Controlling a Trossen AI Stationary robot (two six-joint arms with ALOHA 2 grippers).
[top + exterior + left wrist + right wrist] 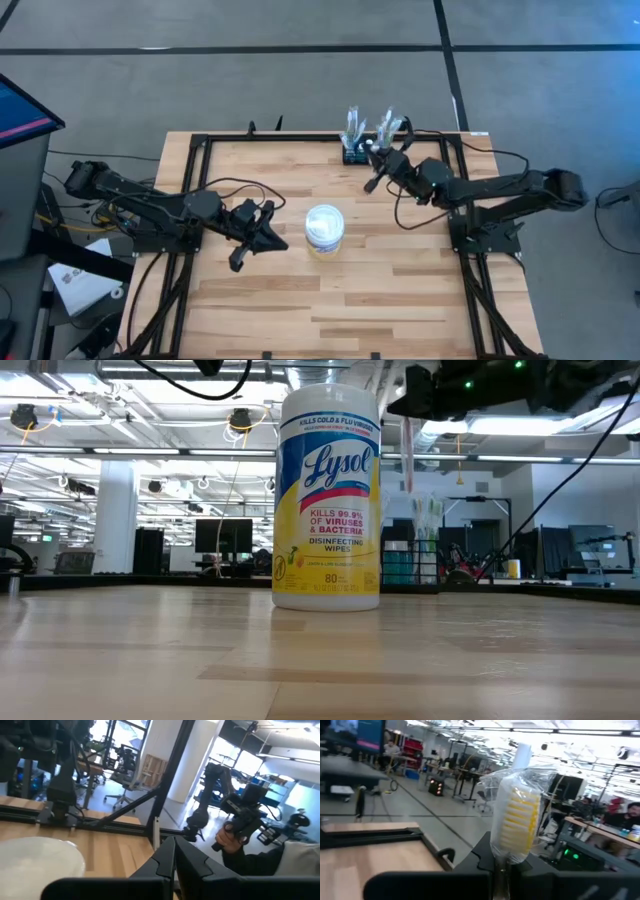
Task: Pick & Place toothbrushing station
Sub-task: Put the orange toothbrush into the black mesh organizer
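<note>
The toothbrushing station, a small black rack point(356, 154), stands at the table's far edge with plastic-wrapped toothbrushes point(353, 122) sticking up out of it. It also shows in the low view point(408, 565), behind the tub. My right gripper point(380, 160) is just right of the rack, shut on a wrapped toothbrush point(516, 812) with yellow and white bristles. My left gripper point(252, 236) is shut and empty, left of the white Lysol wipes tub point(324, 228), which stands upright at the table's middle. My right gripper pinches the wrapped toothbrush between its two fingers just below the brush head point(502, 864). The fingers lie across the brush. The head stands upright above the fingers in its clear wrap. The lower end is hidden by the gripper, so I cannot tell whether it still sits in the rack.
A black frame rail point(300, 137) runs along the table's far edge and down both sides. The Lysol tub point(328, 500) stands between the two arms. Bare wood point(330, 300) lies toward the near edge. A person's hand point(231, 840) with a controller shows beyond the table.
</note>
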